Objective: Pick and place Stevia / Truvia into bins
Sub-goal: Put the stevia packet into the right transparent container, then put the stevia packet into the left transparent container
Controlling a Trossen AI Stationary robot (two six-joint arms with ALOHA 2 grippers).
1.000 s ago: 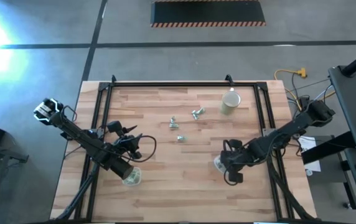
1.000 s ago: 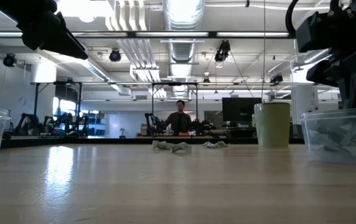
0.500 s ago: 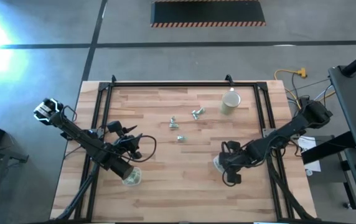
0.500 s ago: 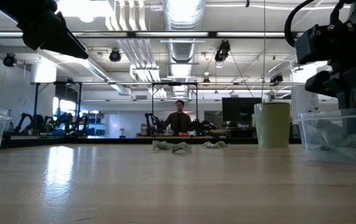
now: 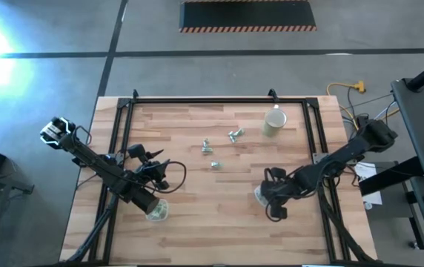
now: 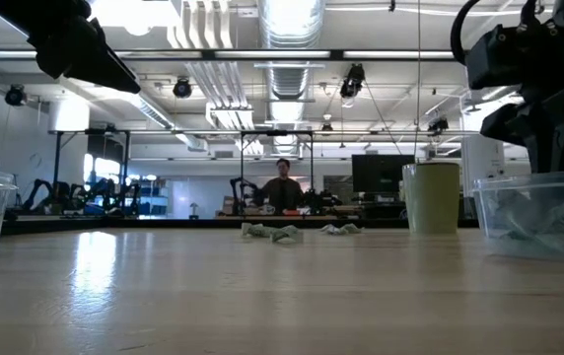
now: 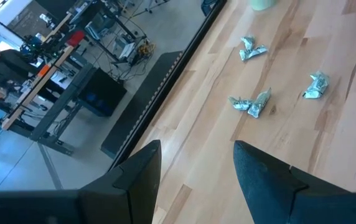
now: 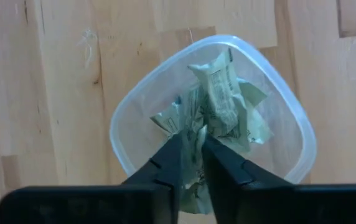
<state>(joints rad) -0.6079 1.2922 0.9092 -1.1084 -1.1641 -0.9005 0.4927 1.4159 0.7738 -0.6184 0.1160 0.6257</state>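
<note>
My right tool (image 8: 192, 155) hangs over the clear bin (image 8: 290, 118) at lower right of the high view, fingers nearly together, pinching a Stevia sachet (image 8: 218, 87). I judge this the drop step: part the fingers. My left tool (image 7: 193, 171), fingers apart and empty, waits lower left; loose sachets (image 5: 213, 146) lie mid-surface.

1. Two bins are set on the worktop (image 5: 197, 222): the left bin (image 5: 157, 212) near the front-left, the right bin (image 5: 260, 196) at the front-right.
2. Sachets (image 8: 218, 106) are piled in the right bin.
3. Loose sachets (image 5: 213, 145) are scattered mid-worktop, between and behind the bins.
4. A cup (image 5: 273, 122) is placed behind the right bin, right of the scattered sachets.
</note>
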